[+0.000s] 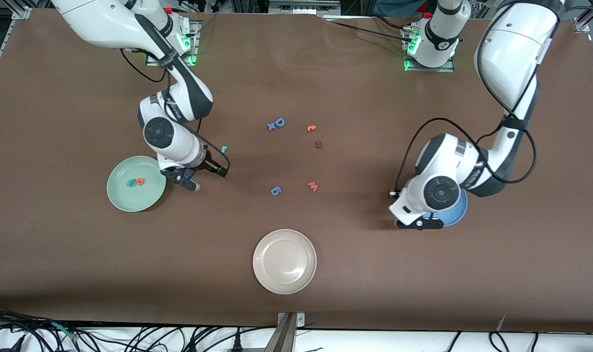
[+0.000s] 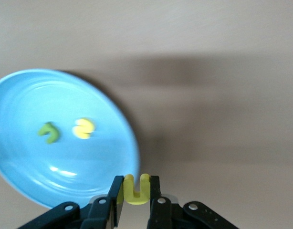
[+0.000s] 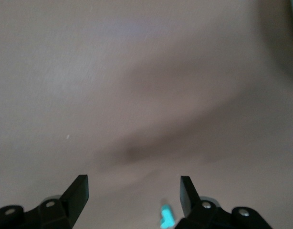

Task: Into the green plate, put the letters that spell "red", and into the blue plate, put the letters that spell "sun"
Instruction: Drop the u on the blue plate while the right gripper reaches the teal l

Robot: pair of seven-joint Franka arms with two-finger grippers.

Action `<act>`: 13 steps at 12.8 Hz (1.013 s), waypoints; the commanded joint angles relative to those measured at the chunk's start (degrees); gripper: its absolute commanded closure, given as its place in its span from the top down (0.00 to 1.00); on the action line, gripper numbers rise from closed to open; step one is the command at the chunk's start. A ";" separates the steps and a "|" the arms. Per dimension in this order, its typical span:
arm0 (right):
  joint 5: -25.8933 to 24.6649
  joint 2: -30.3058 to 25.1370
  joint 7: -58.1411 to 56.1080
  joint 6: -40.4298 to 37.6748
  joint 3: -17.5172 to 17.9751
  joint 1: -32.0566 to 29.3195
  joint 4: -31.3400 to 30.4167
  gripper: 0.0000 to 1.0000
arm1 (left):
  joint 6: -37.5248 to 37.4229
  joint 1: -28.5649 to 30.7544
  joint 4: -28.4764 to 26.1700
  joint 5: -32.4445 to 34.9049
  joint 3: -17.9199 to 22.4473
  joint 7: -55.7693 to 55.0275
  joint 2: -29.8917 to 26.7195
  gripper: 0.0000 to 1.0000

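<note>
In the front view, the green plate (image 1: 136, 183) is seen toward the right arm's end of the table, with a teal "d" (image 1: 130, 183) and an orange "e" (image 1: 139, 181) lying side by side in it. The right gripper (image 1: 206, 168) is held low just beside that plate, and the teal "r" (image 1: 224, 149) lies on the table (image 1: 56, 254) close to it. The blue plate (image 1: 457, 210) is largely covered by the left arm's wrist, so only a strip of its rim is visible and the left gripper itself is hidden. Around the middle of the table are scattered a big blue "D" (image 1: 278, 122), a small orange letter (image 1: 311, 128), a dark red letter (image 1: 318, 144), a pink "w" (image 1: 313, 186) and a blue "6" (image 1: 275, 190). A beige-white plate (image 1: 284, 261) stands nearer to the camera than all of them.

In the left wrist view, the left gripper (image 2: 135, 193) is closed on the yellow "u" (image 2: 136, 189), held over the edge of the blue plate (image 2: 22, 157). An olive-green "n" (image 2: 49, 132) and a yellow "s" (image 2: 83, 128) lie in the plate, a little apart.

In the right wrist view, the right gripper (image 3: 133, 191) is shown with its jaws spread wide and nothing between them; the teal "r" (image 3: 166, 215) lies on the table below, close to one finger.
</note>
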 commanded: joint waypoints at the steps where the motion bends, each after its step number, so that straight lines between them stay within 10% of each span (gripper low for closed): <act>1: 0.64 -5.29 1.23 3.33 0.83 0.04 -7.45 0.86 | 0.50 2.60 -4.84 5.15 -0.73 1.08 -2.27 0.01; 6: 0.02 -7.41 2.11 4.38 2.07 0.83 -12.83 0.86 | 4.36 6.74 -8.44 6.74 -0.81 4.95 -1.83 0.08; 7: 0.02 -7.41 2.11 6.04 2.07 0.83 -13.70 0.85 | 4.80 7.53 -8.62 6.74 -0.81 5.30 -1.40 0.20; 8: 0.02 -7.24 2.11 6.84 2.07 0.83 -14.06 0.85 | 4.90 7.88 -8.62 6.74 -0.81 5.30 -1.22 0.79; 9: -0.24 -6.97 2.02 7.02 2.07 0.74 -13.98 0.85 | 4.72 7.71 -8.62 6.31 -0.81 5.30 -1.30 1.00; 13: -1.74 -4.60 2.02 9.66 1.98 0.57 -13.98 0.83 | 3.93 7.45 -7.92 5.87 -1.08 5.56 -2.09 1.00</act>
